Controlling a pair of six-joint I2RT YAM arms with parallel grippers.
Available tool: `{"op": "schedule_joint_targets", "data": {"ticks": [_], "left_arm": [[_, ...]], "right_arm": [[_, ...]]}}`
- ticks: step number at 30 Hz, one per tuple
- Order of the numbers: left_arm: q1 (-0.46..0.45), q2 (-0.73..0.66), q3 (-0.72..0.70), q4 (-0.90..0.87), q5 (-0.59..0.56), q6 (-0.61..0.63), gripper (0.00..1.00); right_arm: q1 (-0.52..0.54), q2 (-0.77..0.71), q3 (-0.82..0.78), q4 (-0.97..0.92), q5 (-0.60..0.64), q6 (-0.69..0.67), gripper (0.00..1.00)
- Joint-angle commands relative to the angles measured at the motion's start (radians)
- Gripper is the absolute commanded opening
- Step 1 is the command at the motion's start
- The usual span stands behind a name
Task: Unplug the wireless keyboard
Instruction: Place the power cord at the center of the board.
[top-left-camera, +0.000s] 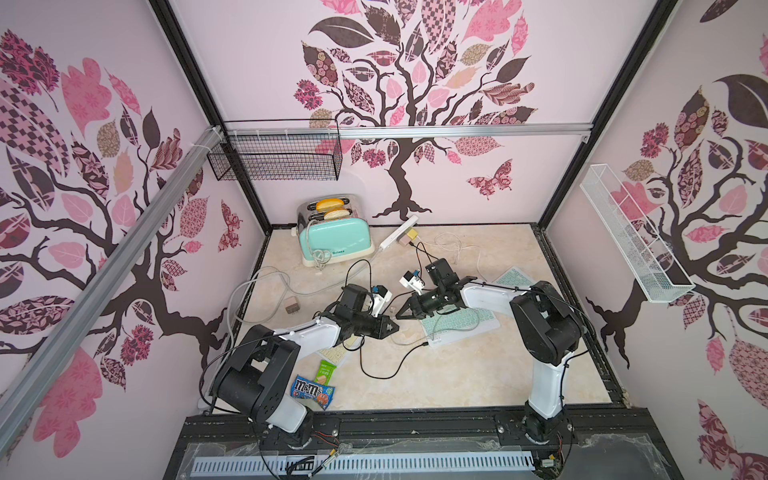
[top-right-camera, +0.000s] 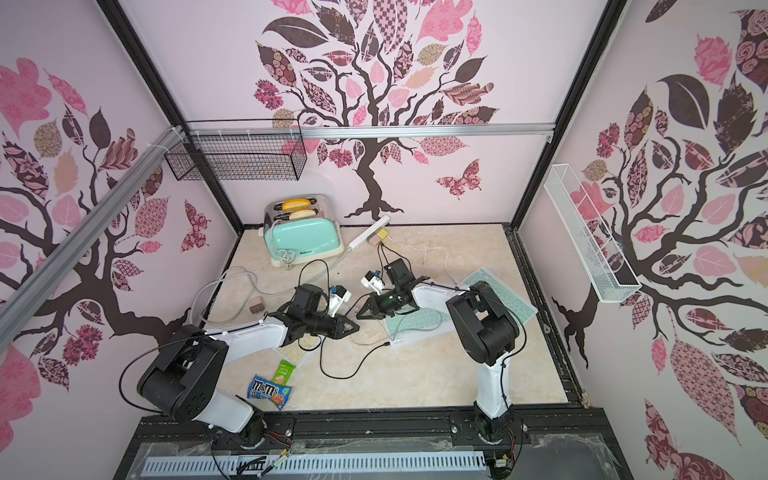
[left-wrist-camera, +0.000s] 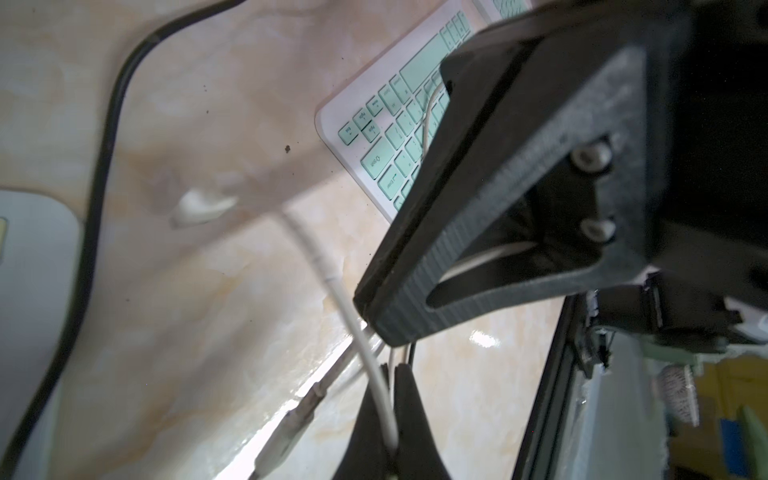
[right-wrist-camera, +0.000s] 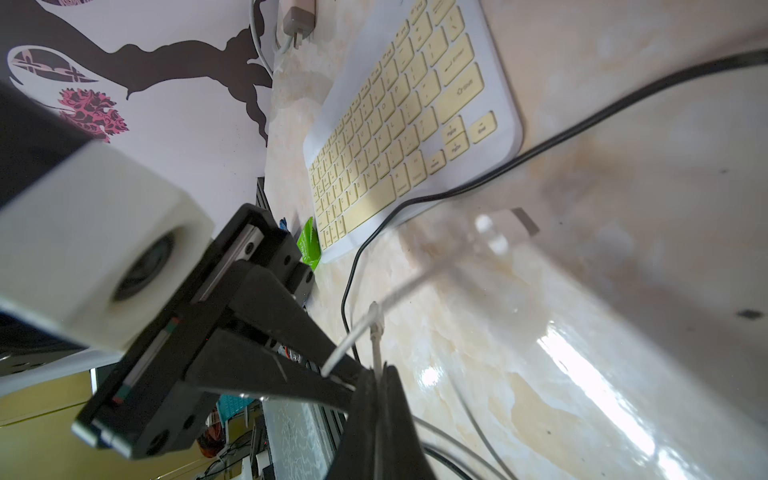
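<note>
A thin white cable is being pinched by both grippers over the middle of the marble-look tabletop. In both top views the L gripper and R gripper are being held tip to tip, almost touching. In the L wrist view the L gripper's jaws are being pressed shut on the white cable, which is passing between the fingers. In the R wrist view the same is being shown for the R gripper: fingers closed, w/ the white cable emerging at the tips. The mint-keyed wireless keyboard is lying flat under the R arm's forearm, just beside the grippers, w/ a loop of white cable draped across its keys. Whether a plug is seated in it cannot be told. A 2nd mint keyboard is lying farther back on the R side, partly hidden by the arm. A yellow-keyed keyboard is lying under the L arm, w/ a black cable curving past its edge. A mint toaster and white power strip are standing at the rear. An M&M's bag and green snack packet are lying near the L arm's base.
</note>
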Motion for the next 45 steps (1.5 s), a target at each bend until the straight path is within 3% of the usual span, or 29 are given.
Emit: {"op": "schedule_joint_targets", "data": {"ticks": [1, 7, 18, 28, 32, 39, 41, 45], "left_arm": [[-0.002, -0.046, 0.026, -0.007, -0.025, 0.012, 0.0], [-0.002, -0.095, 0.035, 0.016, -0.007, -0.009, 0.0], [0.017, -0.311, 0.208, -0.223, -0.204, 0.0, 0.0], [0.183, -0.422, 0.516, -0.477, -0.346, 0.06, 0.0], [0.295, -0.41, 0.661, -0.575, -0.372, 0.097, 0.0], [0.615, -0.352, 0.837, -0.674, -0.365, 0.125, 0.0], [0.725, -0.325, 0.877, -0.682, -0.307, 0.123, 0.0], [0.823, -0.266, 0.906, -0.704, -0.325, 0.177, 0.0]], "right_arm": [[-0.008, 0.003, 0.037, -0.003, 0.004, 0.008, 0.14], [-0.008, 0.002, 0.033, 0.031, 0.035, 0.061, 0.41], [-0.104, -0.117, 0.021, -0.019, 0.208, 0.04, 0.58], [-0.12, -0.295, 0.04, -0.017, 0.298, 0.027, 0.8], [-0.119, -0.332, 0.043, -0.011, 0.308, 0.03, 0.81], [-0.119, -0.329, 0.031, 0.004, 0.277, 0.049, 0.82], [-0.119, -0.322, 0.021, 0.009, 0.267, 0.055, 0.82], [-0.118, -0.31, -0.001, 0.028, 0.257, 0.065, 0.81]]}}
